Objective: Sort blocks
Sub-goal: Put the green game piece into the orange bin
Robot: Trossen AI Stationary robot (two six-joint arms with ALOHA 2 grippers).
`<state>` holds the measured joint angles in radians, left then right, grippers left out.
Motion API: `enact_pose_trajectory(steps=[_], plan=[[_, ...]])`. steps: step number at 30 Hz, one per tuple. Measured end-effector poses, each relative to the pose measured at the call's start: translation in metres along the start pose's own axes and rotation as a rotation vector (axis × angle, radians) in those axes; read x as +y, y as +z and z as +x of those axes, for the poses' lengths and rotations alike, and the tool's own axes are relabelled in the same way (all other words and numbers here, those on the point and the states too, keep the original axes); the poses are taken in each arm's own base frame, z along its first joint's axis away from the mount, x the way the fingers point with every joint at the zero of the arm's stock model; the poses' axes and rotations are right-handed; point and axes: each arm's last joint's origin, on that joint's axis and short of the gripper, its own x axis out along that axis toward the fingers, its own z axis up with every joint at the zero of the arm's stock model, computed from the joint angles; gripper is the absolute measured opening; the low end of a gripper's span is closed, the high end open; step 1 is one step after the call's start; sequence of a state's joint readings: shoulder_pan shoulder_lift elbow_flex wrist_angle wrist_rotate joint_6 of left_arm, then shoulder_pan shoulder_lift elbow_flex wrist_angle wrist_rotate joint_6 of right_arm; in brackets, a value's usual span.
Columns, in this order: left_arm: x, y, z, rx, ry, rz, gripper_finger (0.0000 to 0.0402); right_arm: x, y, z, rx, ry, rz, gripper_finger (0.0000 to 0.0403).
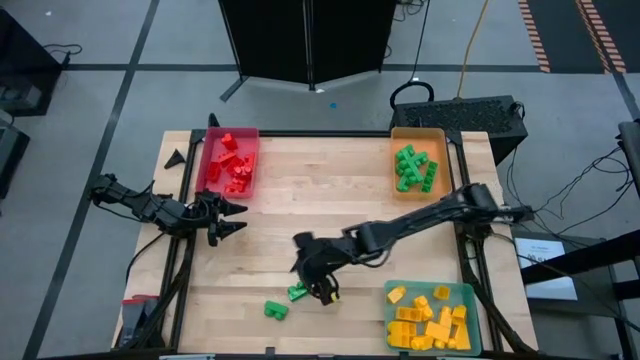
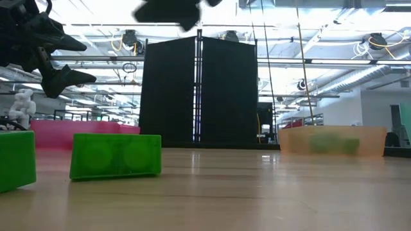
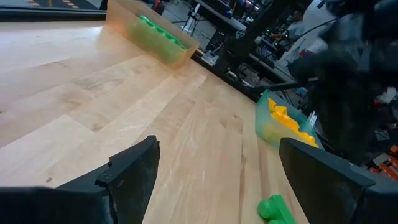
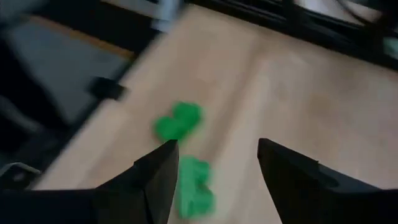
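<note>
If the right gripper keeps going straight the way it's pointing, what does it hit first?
Most likely the nearer green brick, which lies just ahead between the right gripper's open fingers. A second green brick lies a little beyond it. Motion blur makes depth uncertain.

My left arm lies along the left edge of the high view, its gripper (image 1: 232,218) pointing right with the two fingers spread wide and nothing between them. My right arm reaches from the right edge down toward the lower middle of that view, where its gripper (image 1: 325,290) points downward, fingers parted and empty.
</note>
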<state>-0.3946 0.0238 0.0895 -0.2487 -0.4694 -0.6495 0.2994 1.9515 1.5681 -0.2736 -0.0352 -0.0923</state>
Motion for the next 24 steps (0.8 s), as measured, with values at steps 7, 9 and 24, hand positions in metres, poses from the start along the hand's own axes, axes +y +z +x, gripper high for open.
enact_pose_trajectory(steps=[7, 9, 24], plan=[[0.0, 0.0, 0.0, 0.006, 0.0, 0.002, 0.0331, -0.006, -0.024, 0.053, -0.054, 0.145, -0.166, 0.0215], [0.0, 0.0, 0.0, 0.007, 0.0, 0.002, 0.0331, -0.006, -0.034, 0.069, -0.051, 0.144, -0.15, 0.0215], [0.0, -0.001, 0.001, 0.028, -0.012, 0.004, 0.0331, -0.002, -0.07, 0.109, 0.056, 0.083, 0.147, 0.0249]])
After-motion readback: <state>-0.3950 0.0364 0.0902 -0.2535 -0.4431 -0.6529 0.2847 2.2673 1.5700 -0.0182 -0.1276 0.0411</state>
